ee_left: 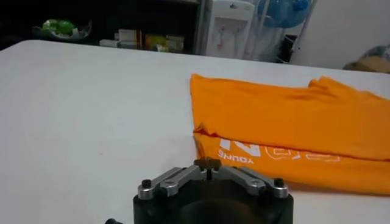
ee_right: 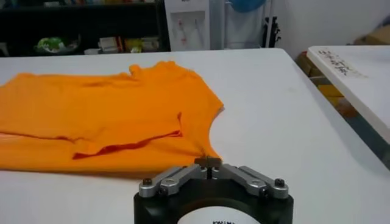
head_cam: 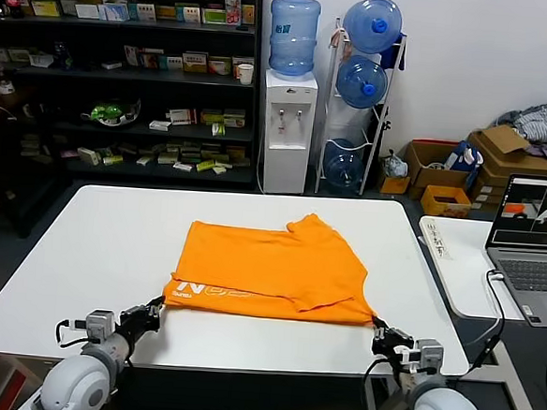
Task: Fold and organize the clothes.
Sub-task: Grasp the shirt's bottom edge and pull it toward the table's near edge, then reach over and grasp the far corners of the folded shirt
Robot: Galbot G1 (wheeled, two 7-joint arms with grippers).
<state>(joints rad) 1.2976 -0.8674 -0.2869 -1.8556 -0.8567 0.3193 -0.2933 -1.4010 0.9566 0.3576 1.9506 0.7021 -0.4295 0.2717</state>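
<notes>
A bright orange short-sleeved cotton T-shirt (head_cam: 274, 269) lies partly folded on the white rectangular tabletop (head_cam: 111, 250), roughly at its middle and toward the near edge. White lettering (ee_left: 241, 150) shows along the shirt's near hem on the robot's left side.

The left gripper (head_cam: 156, 311) sits low at the near left corner of the shirt, its fingers pressed together; in the left wrist view its fingertips (ee_left: 208, 164) meet on the cloth at that corner, and whether cloth is pinched cannot be told.

The right gripper (head_cam: 380, 333) sits at the near right corner, likewise pressed together. In the right wrist view its fingertips (ee_right: 208, 162) meet at the shirt's near edge (ee_right: 204, 152), touching or just beside it; a grip on the fabric cannot be confirmed.
</notes>
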